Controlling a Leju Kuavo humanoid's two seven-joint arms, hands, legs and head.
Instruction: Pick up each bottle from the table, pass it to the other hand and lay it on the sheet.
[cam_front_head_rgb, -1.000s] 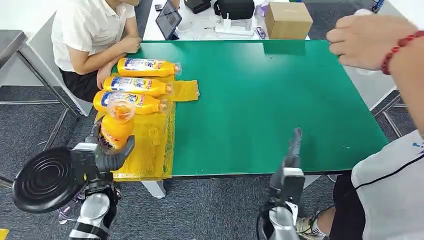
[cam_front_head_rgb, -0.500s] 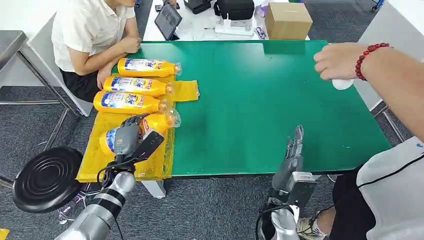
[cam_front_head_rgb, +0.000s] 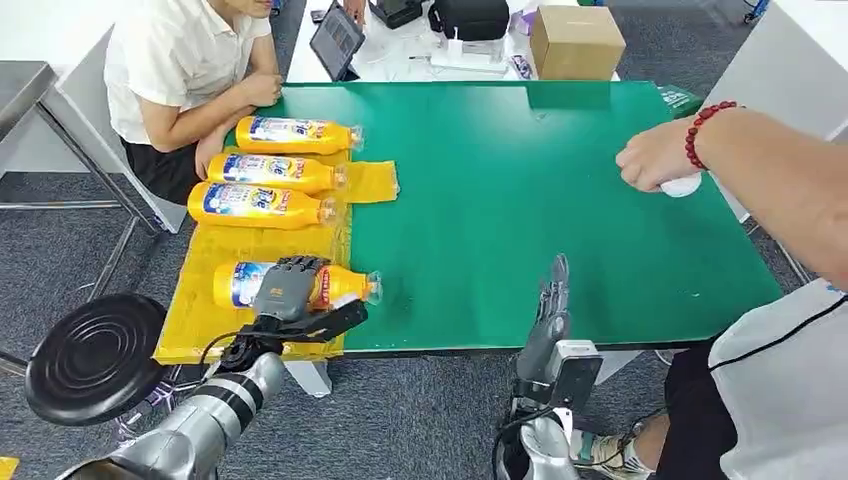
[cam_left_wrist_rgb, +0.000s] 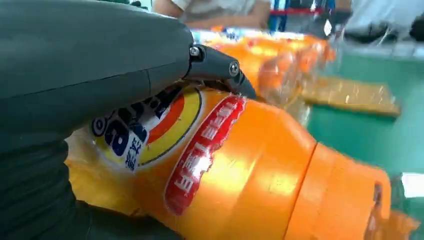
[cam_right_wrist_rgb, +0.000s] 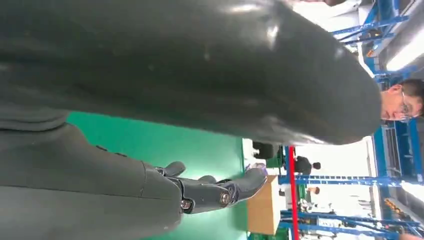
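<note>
Left hand (cam_front_head_rgb: 285, 290) clasping a bottle (cam_front_head_rgb: 300, 285) flat on the yellow sheet (cam_front_head_rgb: 200, 320), right hand (cam_front_head_rgb: 550, 310) empty, fingers straight.

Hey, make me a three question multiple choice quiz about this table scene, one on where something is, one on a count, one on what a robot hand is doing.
1. Where does the cardboard box stand?
A. on the yellow sheet
B. beyond the green table's far edge
C. on the floor

2. How many orange bottles lie on the yellow sheet?
A. two
B. six
C. four

3. What is the left robot hand doing?
A. gripping the nearest bottle
B. hanging empty
C. holding the box

Answers: 1 B, it sits past the green table. 2 C, four lie in a row. 3 A, its fingers wrap that bottle.
</note>
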